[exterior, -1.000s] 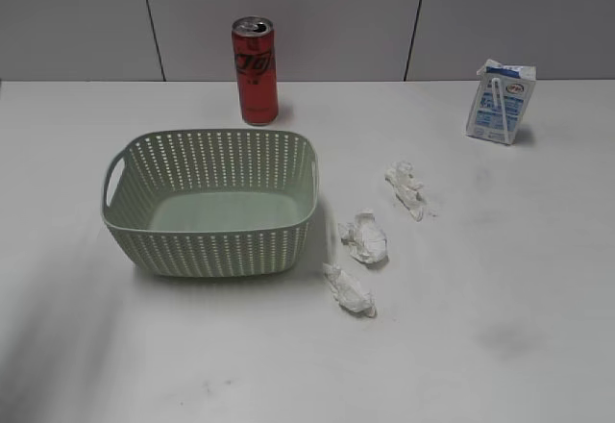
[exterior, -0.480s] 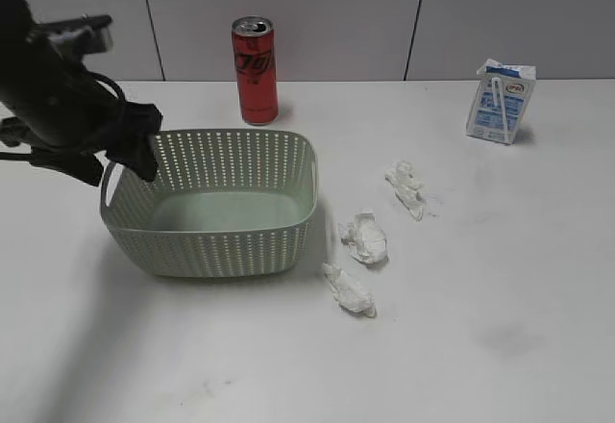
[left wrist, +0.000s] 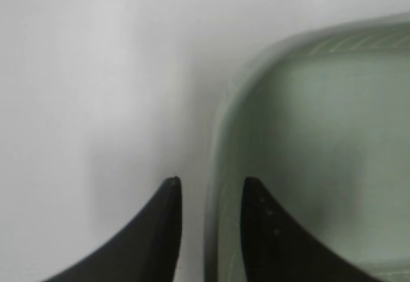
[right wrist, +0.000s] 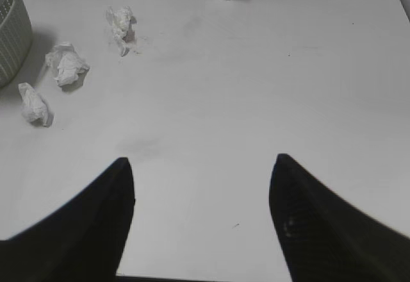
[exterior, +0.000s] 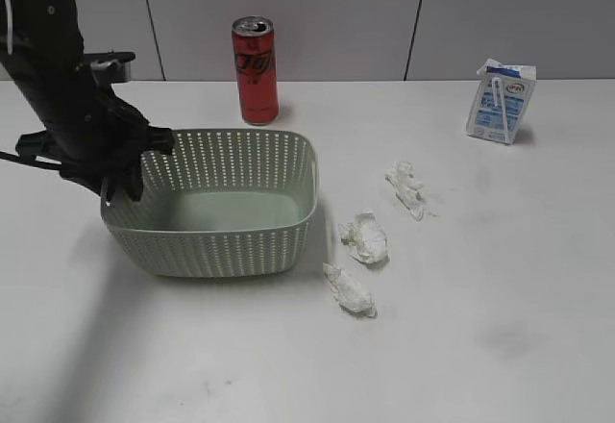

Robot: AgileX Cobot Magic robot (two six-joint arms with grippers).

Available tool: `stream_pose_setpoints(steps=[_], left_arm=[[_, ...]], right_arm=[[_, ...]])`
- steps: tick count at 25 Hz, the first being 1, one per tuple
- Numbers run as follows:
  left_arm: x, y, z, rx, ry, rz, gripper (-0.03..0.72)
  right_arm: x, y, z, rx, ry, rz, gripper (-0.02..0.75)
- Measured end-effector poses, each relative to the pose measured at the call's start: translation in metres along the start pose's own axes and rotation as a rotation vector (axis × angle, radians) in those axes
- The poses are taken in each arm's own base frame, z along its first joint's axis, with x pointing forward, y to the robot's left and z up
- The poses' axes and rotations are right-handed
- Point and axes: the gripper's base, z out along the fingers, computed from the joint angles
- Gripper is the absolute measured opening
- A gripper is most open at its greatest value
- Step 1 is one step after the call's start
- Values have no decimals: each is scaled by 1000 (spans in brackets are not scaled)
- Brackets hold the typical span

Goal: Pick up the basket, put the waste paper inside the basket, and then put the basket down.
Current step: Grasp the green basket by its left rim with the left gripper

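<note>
The white surface (exterior: 500,346) is matte and smooth, with a few faint grey smudges. On its left half sits the basket (exterior: 226,216), the largest object: pale sage-green plastic, rounded-rectangular, with rows of small slots in its walls and a solid, smooth bottom. Its base rests on the surface.

The black left arm comes down over the basket's left end, and the left gripper (left wrist: 208,189) straddles the rim there. In the left wrist view, 1 dark tapered finger lies outside the wall and the other inside the basket, with the blurred green edge between them; the fingers are narrowly parted, and whether they already press on the plastic cannot be told.

Behind the basket stands a tall, slim red can (exterior: 255,70), cylindrical with a metallic top. Far to the right stands a small blue-and-white carton (exterior: 502,102) with a folded top.

Just right of the basket lies the waste paper: 3 crumpled white wads, wrinkled and irregular, 1 at the rear (exterior: 405,188), 1 in the middle (exterior: 364,237) and 1 at the front (exterior: 349,289), all on the surface and outside the basket.

The right gripper (right wrist: 202,166) hangs above bare surface, its 2 broad black fingers spread wide apart and holding nothing.
</note>
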Motion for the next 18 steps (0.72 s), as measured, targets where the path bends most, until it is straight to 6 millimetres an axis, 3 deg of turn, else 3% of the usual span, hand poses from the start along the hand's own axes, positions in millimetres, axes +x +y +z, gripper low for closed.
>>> stream_pose_setpoints(steps=[4,18], left_arm=[[0,0,0,0,-1,0,162],[1,0,4,4,22,-7,196]], right_arm=[[0,0,0,0,0,-1,498],[0,0,0,0,0,-1,498]])
